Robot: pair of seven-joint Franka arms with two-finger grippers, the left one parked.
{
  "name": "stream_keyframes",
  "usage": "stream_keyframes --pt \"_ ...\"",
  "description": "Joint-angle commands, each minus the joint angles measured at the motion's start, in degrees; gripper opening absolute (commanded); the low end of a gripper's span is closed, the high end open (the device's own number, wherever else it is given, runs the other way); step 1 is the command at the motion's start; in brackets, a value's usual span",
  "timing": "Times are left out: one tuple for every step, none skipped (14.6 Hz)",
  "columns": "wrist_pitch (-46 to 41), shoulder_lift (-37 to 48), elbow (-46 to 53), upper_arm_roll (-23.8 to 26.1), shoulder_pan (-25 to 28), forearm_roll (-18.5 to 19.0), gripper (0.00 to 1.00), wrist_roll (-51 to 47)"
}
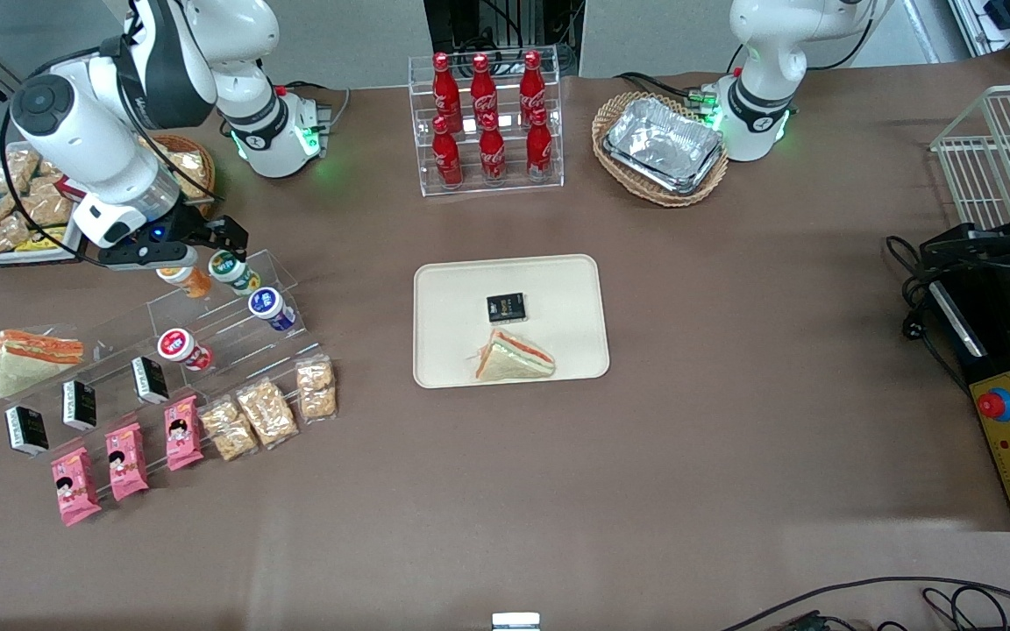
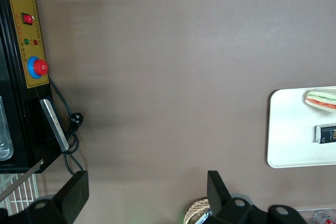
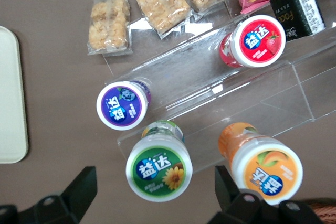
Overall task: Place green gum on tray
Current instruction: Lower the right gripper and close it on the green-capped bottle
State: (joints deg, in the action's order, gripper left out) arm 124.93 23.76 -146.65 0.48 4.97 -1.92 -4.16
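The green gum is standing upright on the top step of a clear acrylic riser, toward the working arm's end of the table, lid facing up. That's why it's showing label-on in the wrist cam. It's sitting just beside the orange-lidded bottle on the same step, w/ a gap between them. One step nearer the front cam, the blue-lidded bottle is standing, and on that same step the red-lidded one. Tiered like that, each lid is staying reachable from above.

The gripper is hovering directly over the green gum, fingers spread wide, one each side of the lid, gripping nothing. Looks like the spread is set so the pads clear the lid on the way down; the far finger is lining up w/ the gap next to the orange bottle, so that's the tight spot, imo.

The tray is lying well apart, mid-table, nearer the parked arm. It's already carrying a sandwich wedge and a small black pack; bare patches around them are leaving room for the gum.

Snack packs are lying at the riser's foot.
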Motion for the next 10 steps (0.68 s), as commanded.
stream_keyframes --pt "4.09 0.32 -3.11 -0.22 1.27 0.42 1.00 -1.99" --pt "4.27 0.24 -3.46 -0.22 1.36 0.42 1.00 -2.43" --pt "4.53 0.23 -3.55 -0.22 1.45 0.42 1.00 -2.70" --pt "4.62 0.15 -3.81 -0.22 1.80 0.42 1.00 -2.70" --pt "5.14 -0.03 -3.90 -0.22 1.80 0.42 1.00 -3.05" --pt "5.67 -0.12 -4.34 -0.22 1.80 0.42 1.00 -3.05" --pt "6.11 -0.12 -4.61 -0.22 1.80 0.42 1.00 -3.05" --pt "6.20 -0.12 -4.78 -0.22 1.80 0.42 0.97 -3.05" --pt "6.29 -0.20 -4.96 -0.22 1.80 0.42 0.95 -3.05" --pt "6.29 -0.21 -5.05 -0.22 1.80 0.42 0.85 -3.05"
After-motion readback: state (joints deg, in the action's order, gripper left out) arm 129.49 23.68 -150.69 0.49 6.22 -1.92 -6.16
